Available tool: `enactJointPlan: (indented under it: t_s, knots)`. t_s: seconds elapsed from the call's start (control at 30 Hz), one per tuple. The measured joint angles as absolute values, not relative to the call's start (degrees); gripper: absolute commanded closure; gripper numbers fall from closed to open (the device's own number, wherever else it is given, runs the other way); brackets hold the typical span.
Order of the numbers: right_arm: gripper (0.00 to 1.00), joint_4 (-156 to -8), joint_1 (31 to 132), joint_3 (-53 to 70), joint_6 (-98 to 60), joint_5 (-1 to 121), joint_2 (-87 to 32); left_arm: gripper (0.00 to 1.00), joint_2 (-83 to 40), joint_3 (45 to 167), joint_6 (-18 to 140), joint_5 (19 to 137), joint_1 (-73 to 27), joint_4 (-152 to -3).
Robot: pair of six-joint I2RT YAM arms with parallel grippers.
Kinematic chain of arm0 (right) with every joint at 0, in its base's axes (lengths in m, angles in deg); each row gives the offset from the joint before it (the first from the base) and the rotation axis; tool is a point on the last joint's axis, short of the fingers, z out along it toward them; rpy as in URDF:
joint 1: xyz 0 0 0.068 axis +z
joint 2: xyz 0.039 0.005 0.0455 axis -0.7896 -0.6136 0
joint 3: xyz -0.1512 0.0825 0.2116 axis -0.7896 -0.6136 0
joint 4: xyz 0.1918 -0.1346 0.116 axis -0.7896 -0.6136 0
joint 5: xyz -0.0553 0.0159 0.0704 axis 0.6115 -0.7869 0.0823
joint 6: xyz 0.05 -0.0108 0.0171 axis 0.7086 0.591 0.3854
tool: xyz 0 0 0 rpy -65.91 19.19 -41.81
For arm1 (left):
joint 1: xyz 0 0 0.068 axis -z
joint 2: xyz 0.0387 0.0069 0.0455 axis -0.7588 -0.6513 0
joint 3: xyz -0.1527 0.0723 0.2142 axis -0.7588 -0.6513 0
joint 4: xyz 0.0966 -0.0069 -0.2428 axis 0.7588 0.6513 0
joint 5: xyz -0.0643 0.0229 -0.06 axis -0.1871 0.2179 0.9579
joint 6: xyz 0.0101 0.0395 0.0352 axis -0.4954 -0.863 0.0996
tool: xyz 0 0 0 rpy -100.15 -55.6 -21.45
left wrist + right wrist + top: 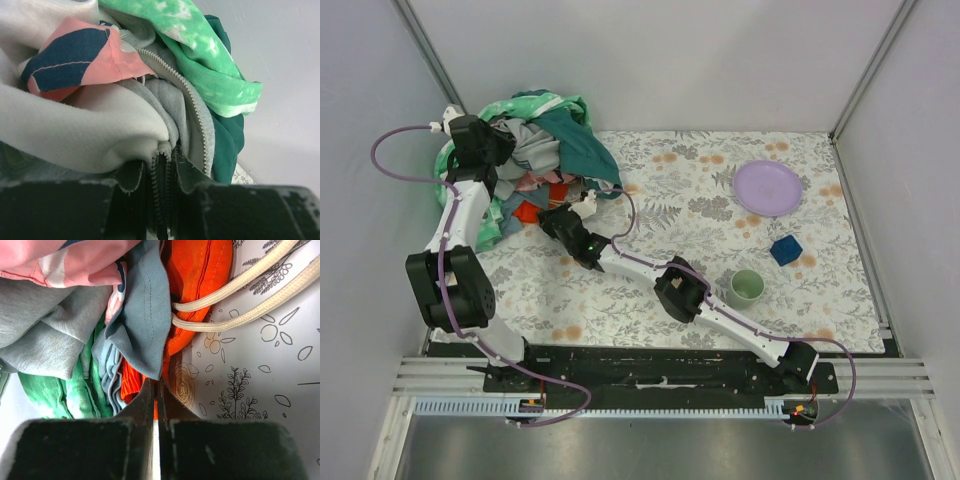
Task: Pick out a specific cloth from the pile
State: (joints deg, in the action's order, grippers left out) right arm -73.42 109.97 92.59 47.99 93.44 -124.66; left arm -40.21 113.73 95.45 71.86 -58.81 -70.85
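The pile (535, 150) sits at the back left of the table, a heap of dark teal, mint-green, grey, white and pink pieces. The orange-red cloth (527, 211) shows at the pile's near edge, mostly buried; in the right wrist view it (200, 270) lies under a grey-blue cloth (142, 315). My right gripper (563, 208) (156, 390) is shut on a fold of the orange-red cloth at table level. My left gripper (500, 143) (162, 155) is shut on a grey zippered garment (170, 100) in the pile's top; the zipper runs between the fingers.
Two white cords (240, 285) lie across the floral tablecloth beside the orange-red cloth. A purple plate (768, 187), a blue cube (784, 249) and a green cup (745, 288) stand on the right. Walls enclose the back and sides close to the pile.
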Motion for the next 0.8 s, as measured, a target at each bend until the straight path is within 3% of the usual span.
enactJointPlan:
  t_s: [0.2, 0.3, 0.53, 0.8]
  knots:
    - [1.0, -71.21, 109.88, 90.82, 45.14, 90.95, -124.03, 0.98, -39.77, 113.73, 95.2, 71.1, -58.64, -70.24]
    - [1.0, -65.26, 109.64, 80.88, 39.37, 87.3, -119.04, 0.98, -39.27, 113.71, 94.48, 70.55, -58.61, -69.74]
    - [1.0, -52.85, 108.88, 54.95, 19.57, 78.06, -101.8, 0.98, -36.67, 109.79, 93.28, 68.71, -58.61, -70.39]
    - [1.0, -47.21, 108.59, 37.29, -2.13, 69.97, -77.49, 0.98, -36.47, 107.89, 92.6, 66.64, -58.61, -71.75]
